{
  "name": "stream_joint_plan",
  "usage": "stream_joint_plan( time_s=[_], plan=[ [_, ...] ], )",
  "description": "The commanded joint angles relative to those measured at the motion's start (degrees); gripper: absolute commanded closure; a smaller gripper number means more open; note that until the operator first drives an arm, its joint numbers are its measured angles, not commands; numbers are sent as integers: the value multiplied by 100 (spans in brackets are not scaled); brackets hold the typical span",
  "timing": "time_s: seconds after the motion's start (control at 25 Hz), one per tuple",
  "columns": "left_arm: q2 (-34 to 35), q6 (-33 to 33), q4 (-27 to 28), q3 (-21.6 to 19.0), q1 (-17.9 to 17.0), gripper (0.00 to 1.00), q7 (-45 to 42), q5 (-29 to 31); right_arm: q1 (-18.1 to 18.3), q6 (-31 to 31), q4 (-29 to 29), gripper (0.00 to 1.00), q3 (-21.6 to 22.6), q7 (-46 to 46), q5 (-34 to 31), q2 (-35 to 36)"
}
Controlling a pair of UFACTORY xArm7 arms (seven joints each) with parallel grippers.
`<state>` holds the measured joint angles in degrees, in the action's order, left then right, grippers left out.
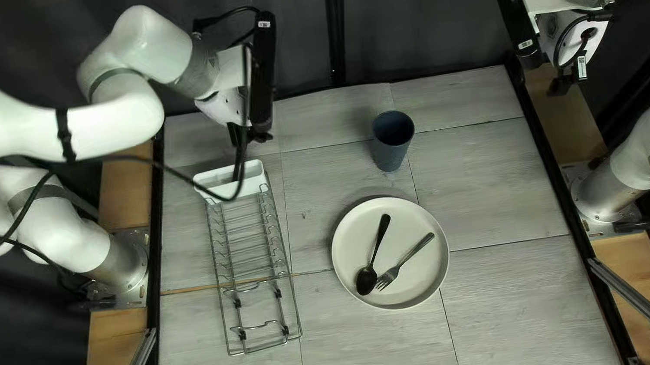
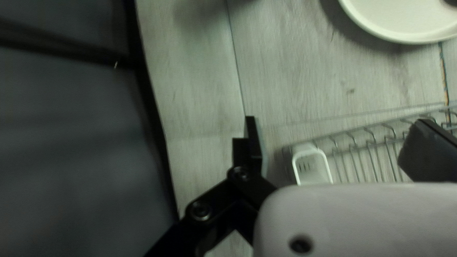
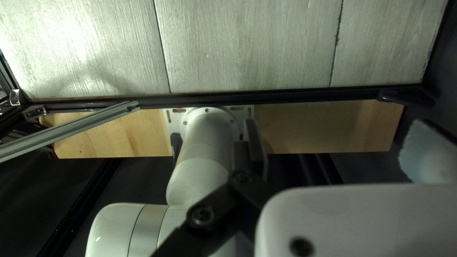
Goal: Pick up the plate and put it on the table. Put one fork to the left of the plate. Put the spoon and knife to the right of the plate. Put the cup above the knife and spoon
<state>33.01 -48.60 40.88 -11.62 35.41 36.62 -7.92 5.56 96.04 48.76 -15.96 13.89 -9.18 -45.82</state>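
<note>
A pale plate (image 1: 425, 280) lies on the table right of the rack, with a black spoon (image 1: 366, 281) and a dark fork (image 1: 405, 262) on it. The dark blue cup (image 1: 388, 154) stands upright behind the plate. My left gripper (image 1: 249, 140) hangs above the white holder at the rack's far end; in its wrist view the left gripper (image 2: 340, 147) is open and empty, with the plate (image 2: 400, 21) ahead of it. Off the table's far right corner is my right gripper (image 1: 562, 84); the right gripper (image 3: 340, 147) is open in its own view, holding nothing.
A wire dish rack (image 1: 249, 257) stands left of the plate, with a white holder (image 1: 210, 181) at its far end. A black cable (image 1: 188, 179) loops from my left arm over that holder. In the right wrist view, my right arm's base (image 3: 209, 123) sits below the gripper.
</note>
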Motion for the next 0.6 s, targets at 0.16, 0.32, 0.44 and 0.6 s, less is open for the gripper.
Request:
stream_joint_plan(
  time_s=[0.16, 0.32, 0.44, 0.6],
  plan=[
    [8, -29, 16, -33, 23, 0, -42, 31, 0, 0, 0, 0, 0, 0, 0, 0],
    [-325, -1070, 659, -19, 178, 0, -71, 287, 0, 0, 0, 0, 0, 0, 0, 0],
    [-802, -2130, 1343, -120, 248, 0, -73, 582, 0, 0, 0, 0, 0, 0, 0, 0],
    [-872, -2293, 1459, -131, 237, 0, -52, 641, 0, 0, 0, 0, 0, 0, 0, 0]
  ],
)
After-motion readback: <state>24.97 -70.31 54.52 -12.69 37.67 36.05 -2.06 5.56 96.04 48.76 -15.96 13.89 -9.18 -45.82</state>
